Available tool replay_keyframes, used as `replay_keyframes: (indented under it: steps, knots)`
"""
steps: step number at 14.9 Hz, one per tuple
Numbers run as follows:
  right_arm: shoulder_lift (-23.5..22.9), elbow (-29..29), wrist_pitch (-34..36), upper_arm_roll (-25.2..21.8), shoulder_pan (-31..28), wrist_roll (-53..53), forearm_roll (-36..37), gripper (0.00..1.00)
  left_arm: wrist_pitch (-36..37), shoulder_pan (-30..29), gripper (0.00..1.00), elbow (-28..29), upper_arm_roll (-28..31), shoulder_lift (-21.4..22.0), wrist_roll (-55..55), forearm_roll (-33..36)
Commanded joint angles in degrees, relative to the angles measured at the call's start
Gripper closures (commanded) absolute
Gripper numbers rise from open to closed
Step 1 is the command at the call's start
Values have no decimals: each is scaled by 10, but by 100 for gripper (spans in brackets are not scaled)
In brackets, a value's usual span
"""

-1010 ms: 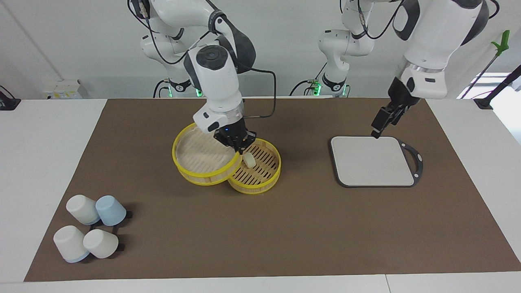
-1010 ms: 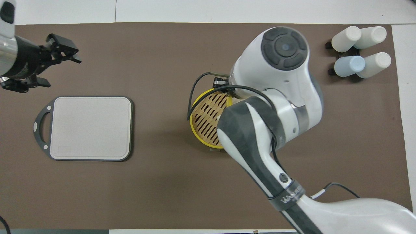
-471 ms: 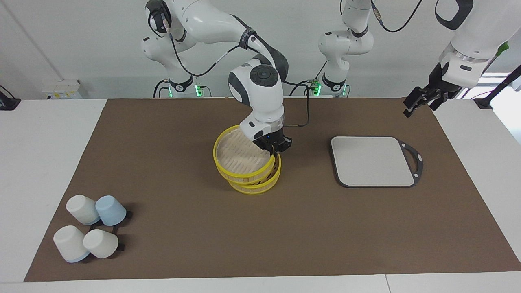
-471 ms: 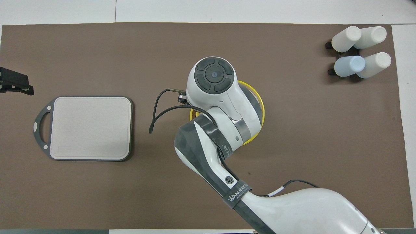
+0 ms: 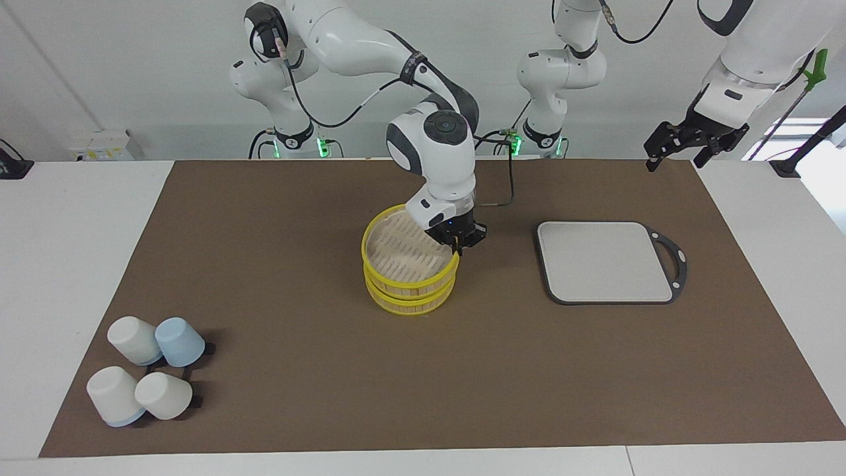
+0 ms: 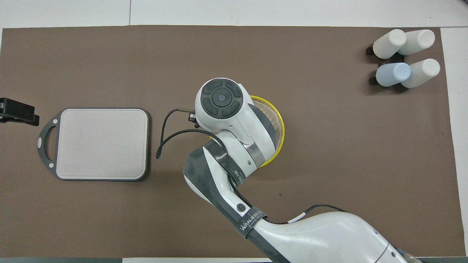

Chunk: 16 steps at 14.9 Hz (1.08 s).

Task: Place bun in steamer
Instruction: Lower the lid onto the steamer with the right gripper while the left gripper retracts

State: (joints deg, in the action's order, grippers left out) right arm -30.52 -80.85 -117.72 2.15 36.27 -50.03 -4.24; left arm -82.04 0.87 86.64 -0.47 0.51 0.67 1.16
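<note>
The steamer (image 5: 408, 301) stands at the middle of the mat with its two yellow-rimmed tiers stacked. The upper tier (image 5: 402, 254) sits squarely on the lower one and looks empty. My right gripper (image 5: 457, 247) is shut on the upper tier's rim, at the side toward the left arm's end of the table. In the overhead view the right arm covers most of the steamer (image 6: 279, 126). The bun is hidden. My left gripper (image 5: 675, 152) is open and empty, raised over the mat's edge beside the board's handle, and it also shows in the overhead view (image 6: 18, 114).
A grey rectangular board (image 5: 605, 261) with a dark handle lies toward the left arm's end of the table. Several white and blue cups (image 5: 149, 377) stand upside down on a rack at the mat's corner toward the right arm's end, farther from the robots.
My right gripper has carried the upper tier sideways onto the lower tier, covering the bun that lay in it. My left gripper has moved across to the mat's edge beside the board's handle.
</note>
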Motion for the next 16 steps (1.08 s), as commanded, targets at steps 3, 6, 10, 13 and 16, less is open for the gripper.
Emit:
replay_keyframes:
  steps: [3, 6, 10, 13, 16]
  knots:
    - [-3, 2, -7, -4, -3, -9, 10, 100, -22, -15, 0, 105, -23, 74, 21, -5]
    - [-2, 3, -2, -4, -8, -9, 15, 100, -19, 4, 0, 63, -18, 39, 21, -9]
    - [-2, 1, -4, -4, -11, -9, 17, 100, -16, 12, 0, 79, -18, 45, 21, -8]
    - [-2, -5, -8, -4, -9, -9, 17, 100, -21, 12, 0, 82, -19, 45, 21, -8]
    - [-1, -20, -22, -4, -5, -9, 17, 100, -42, 12, 0, 77, -20, 37, 14, -7]
